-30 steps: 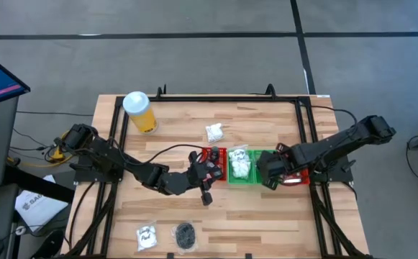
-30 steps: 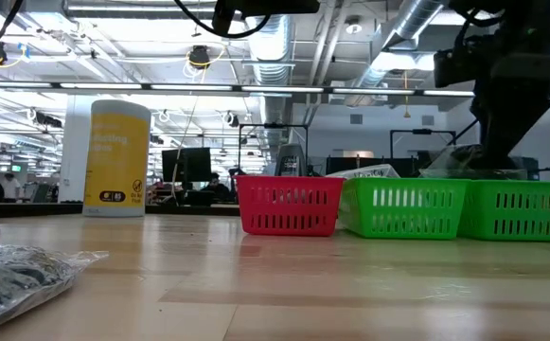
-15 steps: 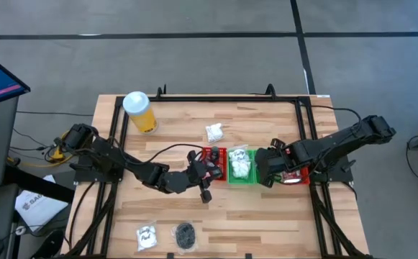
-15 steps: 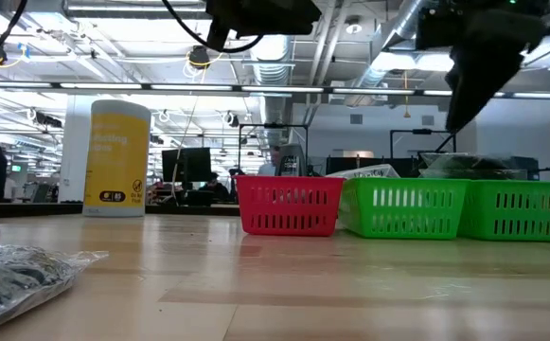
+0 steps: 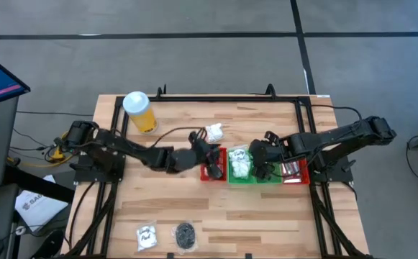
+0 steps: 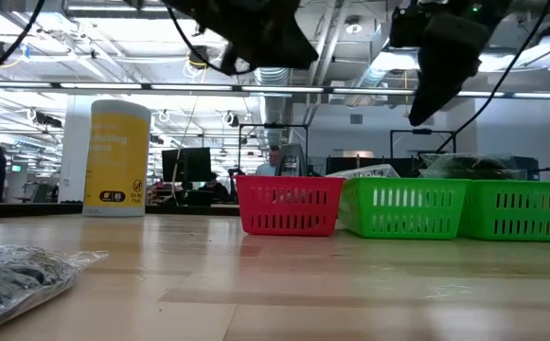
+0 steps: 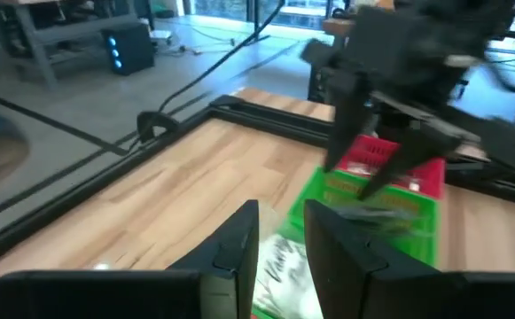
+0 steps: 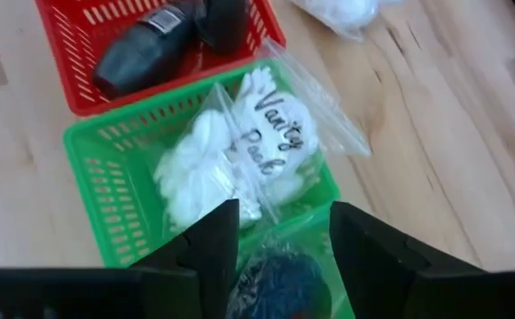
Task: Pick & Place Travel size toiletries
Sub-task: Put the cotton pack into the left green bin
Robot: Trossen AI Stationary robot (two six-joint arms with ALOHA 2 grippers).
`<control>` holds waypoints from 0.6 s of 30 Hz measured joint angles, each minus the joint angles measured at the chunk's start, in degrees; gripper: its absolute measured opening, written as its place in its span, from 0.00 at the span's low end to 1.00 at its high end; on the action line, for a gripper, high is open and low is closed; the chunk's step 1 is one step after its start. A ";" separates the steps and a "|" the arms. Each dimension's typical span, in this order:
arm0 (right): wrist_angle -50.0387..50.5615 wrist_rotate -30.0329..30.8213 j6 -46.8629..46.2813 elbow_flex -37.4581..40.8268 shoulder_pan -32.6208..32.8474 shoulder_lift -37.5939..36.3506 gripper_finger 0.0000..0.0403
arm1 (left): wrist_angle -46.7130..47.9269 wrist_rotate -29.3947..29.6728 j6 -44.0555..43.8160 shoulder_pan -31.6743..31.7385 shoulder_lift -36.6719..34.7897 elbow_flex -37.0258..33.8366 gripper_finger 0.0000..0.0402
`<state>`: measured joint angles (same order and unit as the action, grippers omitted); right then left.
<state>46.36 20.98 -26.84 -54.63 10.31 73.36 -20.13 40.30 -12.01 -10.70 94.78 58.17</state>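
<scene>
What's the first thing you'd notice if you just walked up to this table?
Probably the bright row of baskets in the middle, a red basket beside a green basket stuffed with white vanity packs. Both dark arms hang over them, left pincer and right pincer. The yellow cylinder stands alone in a far corner.

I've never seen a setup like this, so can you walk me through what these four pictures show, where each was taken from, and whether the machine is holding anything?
It is a robot with two dark arms working at a wooden table.

One picture looks straight down, one looks level across the tabletop, and two come from cameras on the arms' wrists.

In the middle stand a red basket and green baskets holding bagged toiletries. A loose white bag lies beyond them, two more bags wait at the near edge, and a yellow can stands in a corner.

The left pincer and the right pincer both hover above the baskets. Both look empty, with a gap between the fingers.
</scene>
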 joint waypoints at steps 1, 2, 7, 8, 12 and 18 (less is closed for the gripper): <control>-0.52 -0.01 0.58 0.00 -0.02 0.00 0.41 | 0.05 -2.20 0.00 1.56 0.00 0.00 0.21; -1.02 -0.05 1.14 0.00 -0.02 0.00 0.41 | 0.10 -5.18 -0.02 3.31 0.00 0.00 0.21; -2.50 -0.09 3.46 -0.02 0.02 0.00 0.41 | 0.77 -16.89 -0.72 11.45 0.00 0.00 0.21; -2.50 -0.09 3.49 -0.02 0.04 0.00 0.41 | 1.27 -18.16 -0.77 12.82 0.00 0.00 0.21; -2.53 -0.10 4.32 -0.02 0.02 0.01 0.41 | 1.50 -23.07 -0.88 17.45 0.00 -0.80 0.21; -4.34 -0.09 5.95 -0.02 0.04 0.02 0.40 | 1.63 -27.04 -1.99 22.46 0.00 -3.71 0.21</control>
<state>42.01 20.88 -20.90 -54.65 10.35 73.38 -18.49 13.26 -14.00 11.76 94.78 54.46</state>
